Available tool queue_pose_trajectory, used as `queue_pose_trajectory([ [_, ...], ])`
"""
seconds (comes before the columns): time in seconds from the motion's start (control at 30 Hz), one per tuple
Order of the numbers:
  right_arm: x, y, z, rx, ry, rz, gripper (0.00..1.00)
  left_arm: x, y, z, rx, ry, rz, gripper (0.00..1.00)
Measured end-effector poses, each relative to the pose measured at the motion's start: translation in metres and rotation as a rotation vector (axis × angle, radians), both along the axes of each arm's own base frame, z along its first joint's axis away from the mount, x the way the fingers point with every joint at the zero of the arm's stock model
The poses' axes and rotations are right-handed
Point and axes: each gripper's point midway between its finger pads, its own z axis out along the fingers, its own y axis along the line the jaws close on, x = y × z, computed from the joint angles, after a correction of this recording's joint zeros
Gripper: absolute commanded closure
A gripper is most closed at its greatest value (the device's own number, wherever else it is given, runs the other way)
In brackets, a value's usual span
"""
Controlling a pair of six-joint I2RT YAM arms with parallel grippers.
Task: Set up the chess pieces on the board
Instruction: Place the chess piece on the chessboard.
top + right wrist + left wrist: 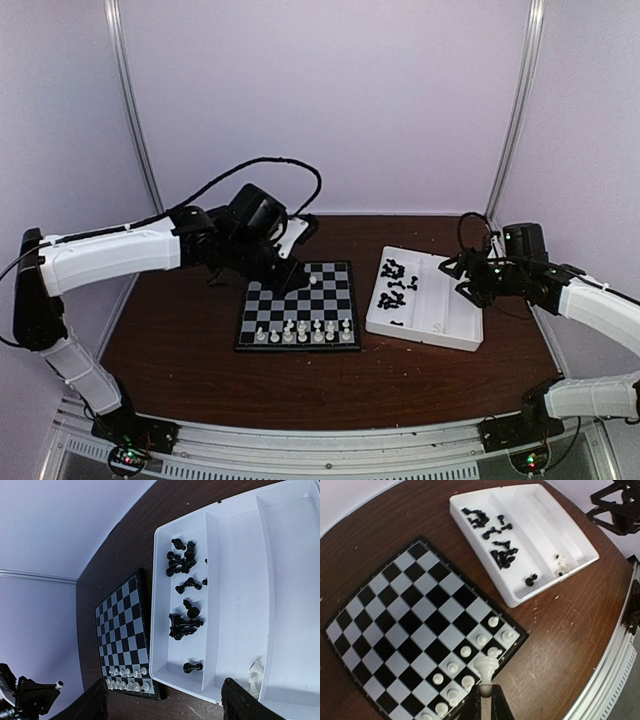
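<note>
Over brown table (180, 350), left jaws pinch white piece (485, 667) above board (410, 615); right jaws spread.

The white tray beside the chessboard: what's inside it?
Black chess pieces lie scattered in the tray's compartment nearest the board; a couple of white pieces sit in the middle one. A finger of the right pincer hides part of the tray's edge.
</note>
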Motion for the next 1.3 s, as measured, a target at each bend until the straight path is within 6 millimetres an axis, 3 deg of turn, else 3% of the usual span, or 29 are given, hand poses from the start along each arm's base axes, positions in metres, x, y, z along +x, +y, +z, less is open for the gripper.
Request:
queue_pose_trajectory([
  [0.3, 0.0, -0.001, -0.001, -0.01, -0.004, 0.008, 0.23, -0.008, 0.088, -0.034, 0.241, 0.185, 0.176, 1.0],
  [0.43, 0.0, -0.002, -0.002, -0.016, -0.003, 0.009, 0.23, -0.012, 0.106, -0.044, 0.325, 0.251, 0.2, 1.0],
  [0.9, -0.005, -0.006, -0.012, -0.017, 0.021, 0.006, 0.24, -0.001, 0.096, -0.09, 0.45, 0.414, 0.167, 1.0],
  [1.3, -0.01, -0.01, -0.02, -0.023, 0.043, -0.003, 0.24, 0.011, 0.086, -0.105, 0.51, 0.446, 0.119, 1.0],
])
